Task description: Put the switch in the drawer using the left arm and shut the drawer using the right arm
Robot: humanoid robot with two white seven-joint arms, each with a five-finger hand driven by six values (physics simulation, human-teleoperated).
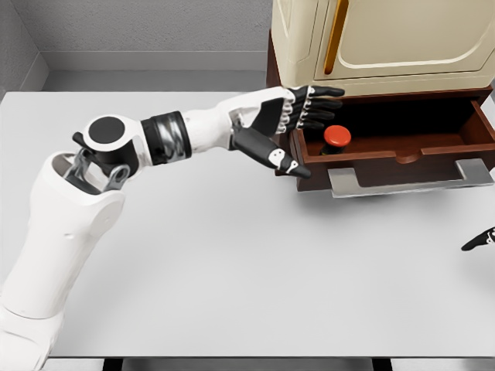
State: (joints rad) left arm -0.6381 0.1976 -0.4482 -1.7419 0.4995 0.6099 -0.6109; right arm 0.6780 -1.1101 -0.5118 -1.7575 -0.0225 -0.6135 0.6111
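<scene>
White-and-black left hand (288, 124) is hovering with fingers (321, 97) spread, gripping nothing, at the open dark-brown wooden drawer (433, 147). Just below those fingertips, the red-capped round switch (336, 137) is sitting inside it. Only one right fingertip (479, 240) is showing; its state is unclear.

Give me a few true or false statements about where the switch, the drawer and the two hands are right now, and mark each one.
1. The drawer stands open. True.
2. The red-topped switch lies on the white table. False: it sits inside the drawer, near its left end.
3. The left hand grips the switch. False: its fingers are spread at the drawer's left end, holding nothing.
4. The right hand shows only at the picture's right edge, away from the drawer handle. True.
5. A cream cabinet stands above the drawer. True.
</scene>
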